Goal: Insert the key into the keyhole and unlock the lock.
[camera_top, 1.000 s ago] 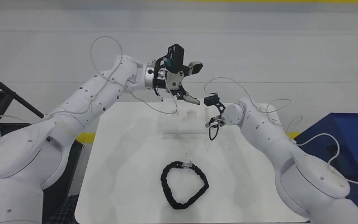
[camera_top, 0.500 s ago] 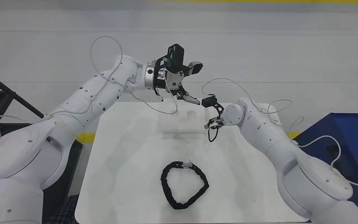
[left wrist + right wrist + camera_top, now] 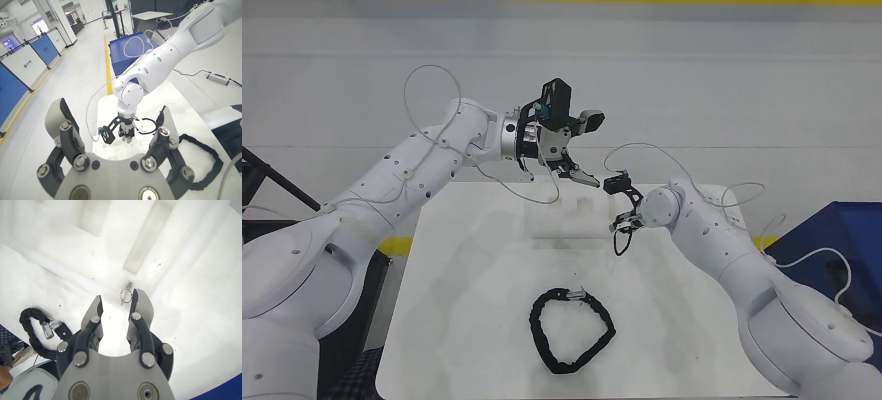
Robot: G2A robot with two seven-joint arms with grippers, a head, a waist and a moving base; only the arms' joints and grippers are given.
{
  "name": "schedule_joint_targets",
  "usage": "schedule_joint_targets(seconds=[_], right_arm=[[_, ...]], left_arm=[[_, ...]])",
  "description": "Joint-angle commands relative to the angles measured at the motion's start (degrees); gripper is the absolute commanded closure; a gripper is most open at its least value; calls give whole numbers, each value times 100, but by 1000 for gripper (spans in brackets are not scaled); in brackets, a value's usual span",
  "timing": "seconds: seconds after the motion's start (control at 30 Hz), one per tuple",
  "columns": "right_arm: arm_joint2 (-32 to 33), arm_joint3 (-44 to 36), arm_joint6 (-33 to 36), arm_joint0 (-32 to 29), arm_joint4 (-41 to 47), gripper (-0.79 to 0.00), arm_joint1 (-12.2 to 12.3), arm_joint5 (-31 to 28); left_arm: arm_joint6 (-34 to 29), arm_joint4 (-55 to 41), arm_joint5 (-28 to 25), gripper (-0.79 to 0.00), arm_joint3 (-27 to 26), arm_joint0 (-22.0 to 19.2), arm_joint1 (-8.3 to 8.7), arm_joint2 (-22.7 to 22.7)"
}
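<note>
Right now I am seeing the key (image 3: pixel 125 295) lying flat on the white worktop (image 3: pixel 472 300), far of centre. Its long axis is running roughly the way the right jaws are pointing, but I cannot tell which end is the blade. Those jaws are hanging tip-down over it, partly open and empty, one tip just beside the key's ring. The lock (image 3: pixel 570 330) is lying near-centre. The left jaws are hovering wide and empty over the far edge, pointing right.

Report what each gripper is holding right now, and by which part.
Nothing is held. The right gripper is open, the key lying on the table beside one fingertip; the left gripper is open and empty too.
</note>
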Motion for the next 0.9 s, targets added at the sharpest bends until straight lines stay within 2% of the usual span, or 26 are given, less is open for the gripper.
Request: schedule_joint_targets(seconds=[0.0, 0.47, 0.63, 0.87], right_arm=[[35, 23, -45, -4, -23, -299, 0, 36], [208, 164, -135, -23, -134, -179, -50, 81], [257, 225, -145, -24, -158, -182, -82, 77], [300, 310, -189, -25, -219, -142, -144, 93]], left_arm=[[0, 0, 0, -785, 0, 0, 0, 0], [0, 0, 0, -785, 0, 0, 0, 0], [0, 0, 0, -785, 0, 0, 0, 0], [0, 0, 0, -785, 0, 0, 0, 0]])
